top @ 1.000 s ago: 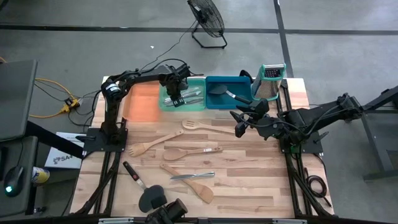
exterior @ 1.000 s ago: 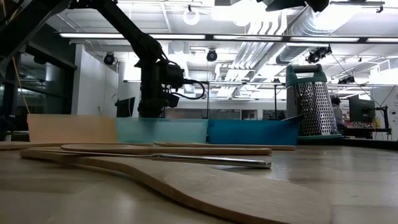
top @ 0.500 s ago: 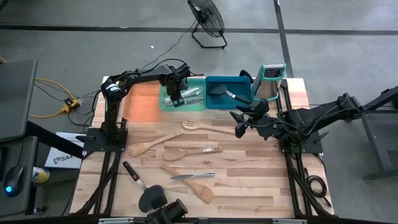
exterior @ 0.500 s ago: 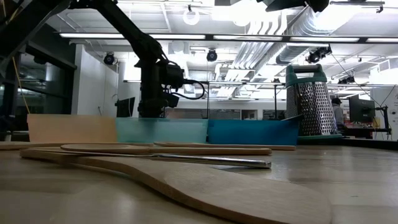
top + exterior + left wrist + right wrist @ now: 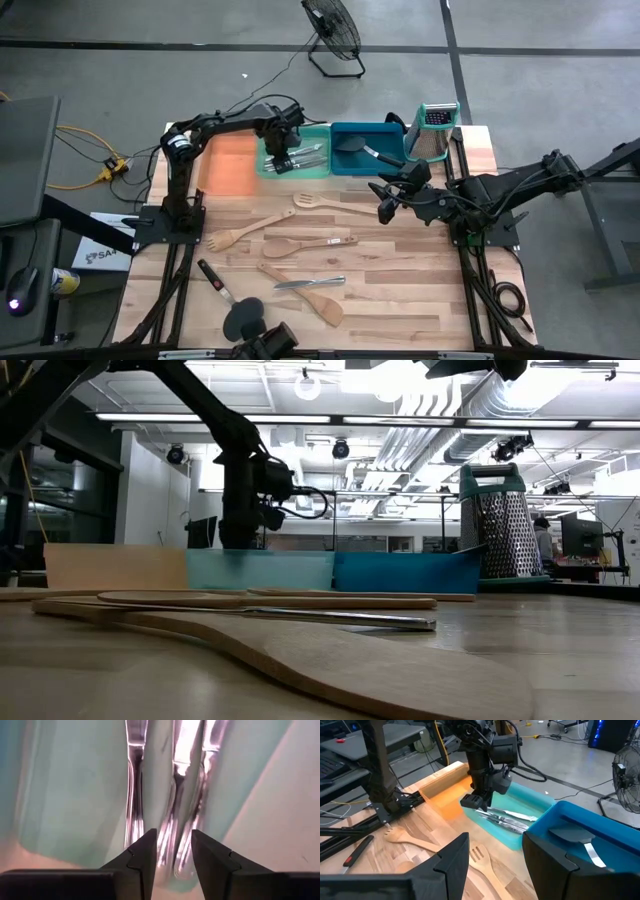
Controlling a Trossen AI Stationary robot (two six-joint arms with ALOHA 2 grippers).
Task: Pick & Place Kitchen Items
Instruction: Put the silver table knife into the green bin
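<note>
My left gripper is open, low inside the green tray. Its fingers stand on either side of the handle ends of the silver cutlery lying flat on the tray floor. My right gripper is open and hovers above the table's middle right, holding nothing. On the tabletop lie a wooden slotted spatula, a wooden fork, a wooden spoon, a wooden spatula, a silver knife and a black turner.
An orange tray sits left of the green one. On the other side a blue tray holds a black turner. The steel grater stands at the far right. Bare wood lies along the table's near right.
My left gripper has shifted a little toward the table's left edge inside the green tray. The rest has kept still.
</note>
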